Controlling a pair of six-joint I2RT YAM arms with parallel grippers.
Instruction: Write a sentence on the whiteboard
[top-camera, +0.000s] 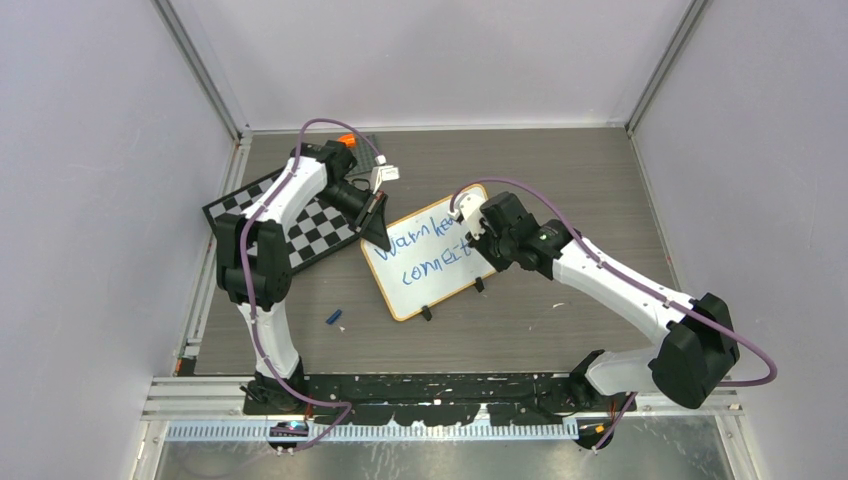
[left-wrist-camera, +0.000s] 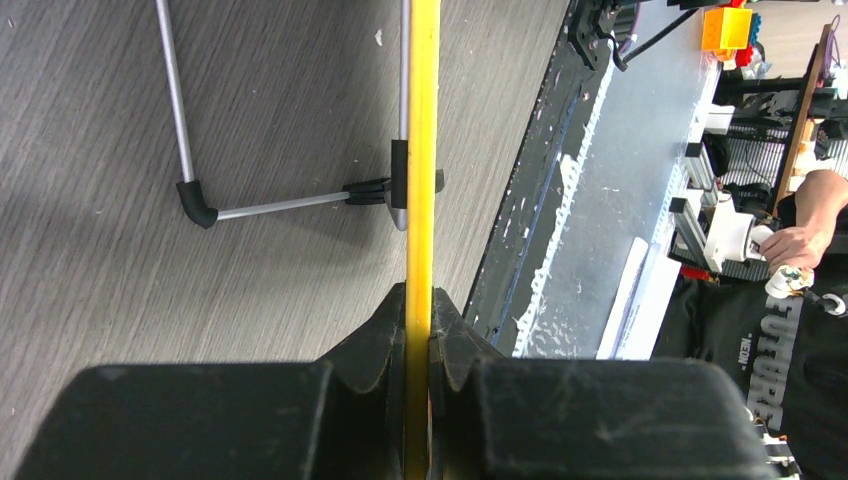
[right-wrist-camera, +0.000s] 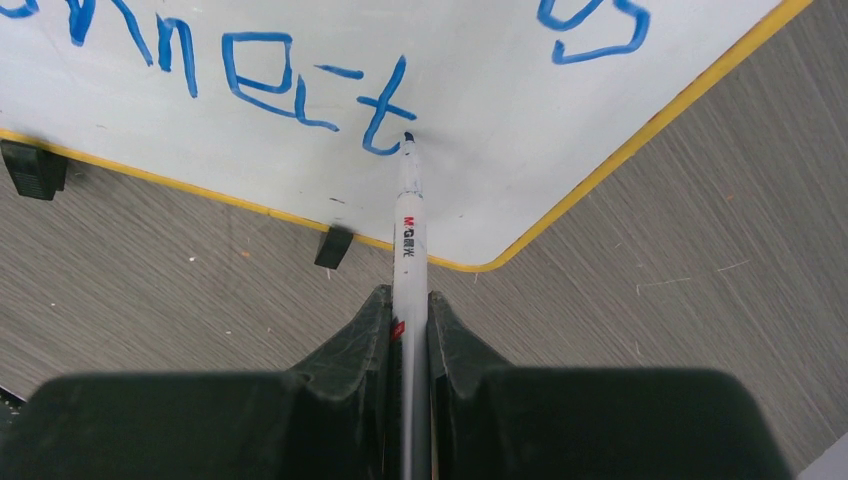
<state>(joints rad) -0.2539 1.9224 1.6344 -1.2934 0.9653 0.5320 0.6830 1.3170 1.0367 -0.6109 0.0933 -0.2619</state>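
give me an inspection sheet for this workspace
surface: grey wood-grain table
job's things: whiteboard bears blue sentence in two lines; marker tip touches it after the last t
clutter: checkered board left of whiteboard; small blue item on table
claws: left claw shut on whiteboard rim; right claw shut on marker
cables: purple cables loop above table
surroundings: pale walls; person beyond table edge in left wrist view

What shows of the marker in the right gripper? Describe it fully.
The marker is a slim white barrel with red M&G print and a dark blue tip. The right gripper is shut on its lower barrel. It points up the wrist view, tip touching the whiteboard at the end of the blue sentence.
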